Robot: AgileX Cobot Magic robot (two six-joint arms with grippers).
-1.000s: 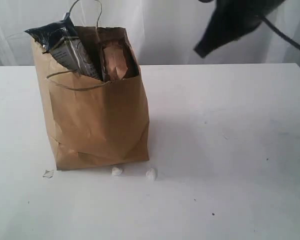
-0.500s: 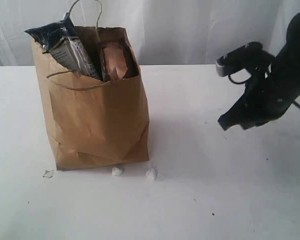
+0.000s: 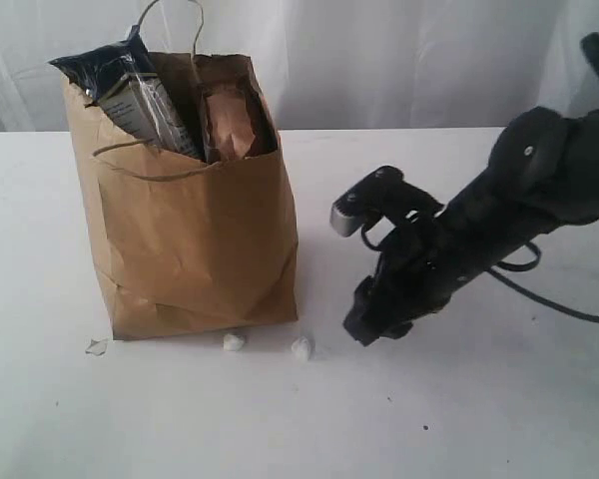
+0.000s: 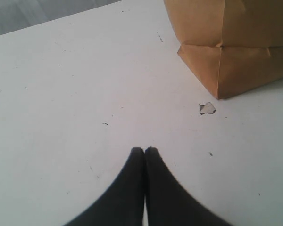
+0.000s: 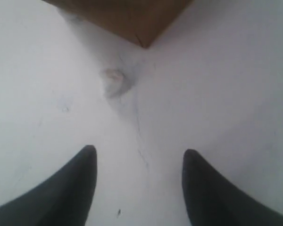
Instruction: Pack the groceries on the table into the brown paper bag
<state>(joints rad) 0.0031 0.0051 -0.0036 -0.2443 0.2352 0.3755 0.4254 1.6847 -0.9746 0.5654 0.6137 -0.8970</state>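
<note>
Exterior view: I see the tall, creased kraft-brown paper bag [image 3: 195, 249] standing upright on the plain white bench [image 3: 479, 419], one twine handle raised, the other drooping over its front. A long dark-blue packet [image 3: 105, 62] and a brown-red pouch [image 3: 230, 120] poke above the bag's ragged rim. Their print is too small for me to read. My right tool [image 3: 364, 327] hangs low near the bag's base, by two small white crumbs [image 3: 301, 347].

Left wrist view: my left tool [image 4: 145, 150] is pinched fully together and empty, apart from the bag's corner.

Right wrist view: the right tool's jaws stand partway apart with nothing between them, facing the bag's corner.
</note>
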